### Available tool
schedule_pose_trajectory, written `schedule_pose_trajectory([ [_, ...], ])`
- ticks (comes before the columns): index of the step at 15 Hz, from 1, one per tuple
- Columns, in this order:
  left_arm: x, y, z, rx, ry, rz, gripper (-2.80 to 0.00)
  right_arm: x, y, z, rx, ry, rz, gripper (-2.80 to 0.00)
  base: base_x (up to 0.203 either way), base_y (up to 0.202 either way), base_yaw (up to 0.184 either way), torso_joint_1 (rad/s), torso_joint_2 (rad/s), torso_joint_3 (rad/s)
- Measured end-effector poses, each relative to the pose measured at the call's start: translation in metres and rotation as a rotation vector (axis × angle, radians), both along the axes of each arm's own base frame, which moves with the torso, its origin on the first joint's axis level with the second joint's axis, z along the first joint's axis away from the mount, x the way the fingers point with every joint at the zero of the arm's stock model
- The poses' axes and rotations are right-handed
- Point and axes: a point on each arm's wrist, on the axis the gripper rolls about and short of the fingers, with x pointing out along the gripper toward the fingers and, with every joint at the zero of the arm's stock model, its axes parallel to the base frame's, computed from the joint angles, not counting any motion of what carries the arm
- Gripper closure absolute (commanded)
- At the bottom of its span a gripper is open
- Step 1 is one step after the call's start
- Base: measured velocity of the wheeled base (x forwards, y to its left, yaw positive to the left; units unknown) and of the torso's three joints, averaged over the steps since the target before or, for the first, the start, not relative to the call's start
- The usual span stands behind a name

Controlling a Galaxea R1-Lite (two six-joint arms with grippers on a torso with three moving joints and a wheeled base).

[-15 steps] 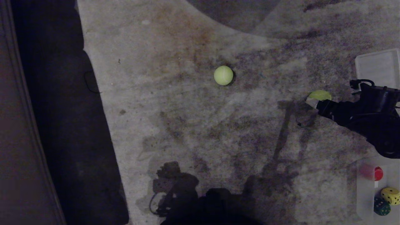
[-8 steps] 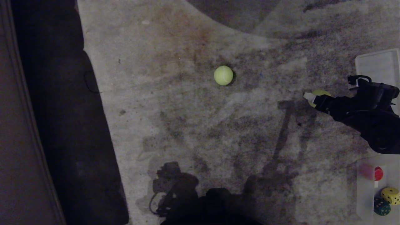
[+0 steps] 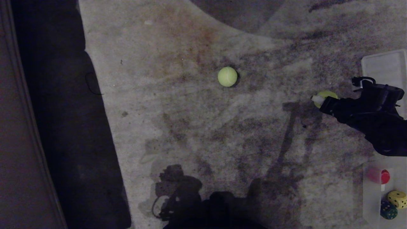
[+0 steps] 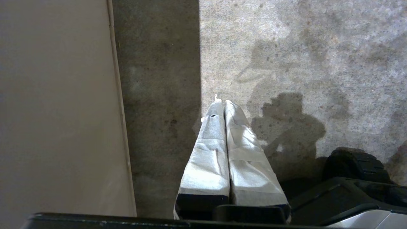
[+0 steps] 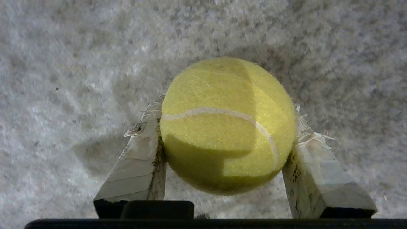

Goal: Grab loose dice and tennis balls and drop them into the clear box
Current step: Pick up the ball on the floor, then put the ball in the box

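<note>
Tennis balls are the subject: one tennis ball [image 5: 227,125] is seen clamped between the two tape-wrapped fingers [image 5: 140,165] of the right end effector [image 5: 226,127], both pads pressed flat against its opposite sides across the widest part, a hold judged to be chosen so that the round, fuzzy surface cannot squirt out; whether the ball is clear of the carpet [image 5: 63,63] cannot be told. In the head view the same ball [image 3: 325,94] is shown only as a yellow-green sliver above the right end effector [image 3: 319,101], which is reached in from the right edge with the dark arm stretched low and nearly level over the carpet [image 3: 190,143], fingertips pointing toward the middle of the scene; the second tennis ball [image 3: 227,76] is left loose, well apart, near the centre. The clear box [image 3: 369,194] is set at the lower right corner, near the arm's own side, so the carry is judged to be short; a red rounded piece [image 3: 385,176], a yellow die [image 3: 397,199] and a dark green die [image 3: 388,210] are already lying in it. A whitish lid [image 3: 383,65] is laid flat just beyond the arm. The left end effector [image 4: 224,105] is held parked beside the base, its taped fingers pressed together on nothing, pointed down at the carpet [image 4: 286,47].
</note>
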Motion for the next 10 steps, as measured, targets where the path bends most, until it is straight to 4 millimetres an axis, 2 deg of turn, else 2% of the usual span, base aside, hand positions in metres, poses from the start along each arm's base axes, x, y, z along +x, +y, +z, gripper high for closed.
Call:
schedule_pose_trajectory([
  [2,0.0,0.0,0.0,0.0,0.0,0.0,0.0,-0.008,0.0,-0.002,-0.018,0.026,-0.002,0.0,0.0,0.0,0.0,0.0,0.0,0.0],
  [4,0.0,0.0,0.0,0.0,0.001,0.0,0.0,-0.025,0.0,-0.007,-0.051,0.091,-0.002,0.0,0.0,0.0,0.0,0.0,0.0,0.0],
  [7,0.0,0.0,0.0,0.0,0.0,0.0,0.0,-0.066,0.006,-0.014,-0.107,0.203,0.012,0.0,0.0,0.0,0.0,0.0,0.0,0.0],
  [10,0.0,0.0,0.0,0.0,0.0,0.0,0.0,-0.115,0.018,-0.007,-0.134,0.234,0.037,0.0,0.0,0.0,0.0,0.0,0.0,0.0],
])
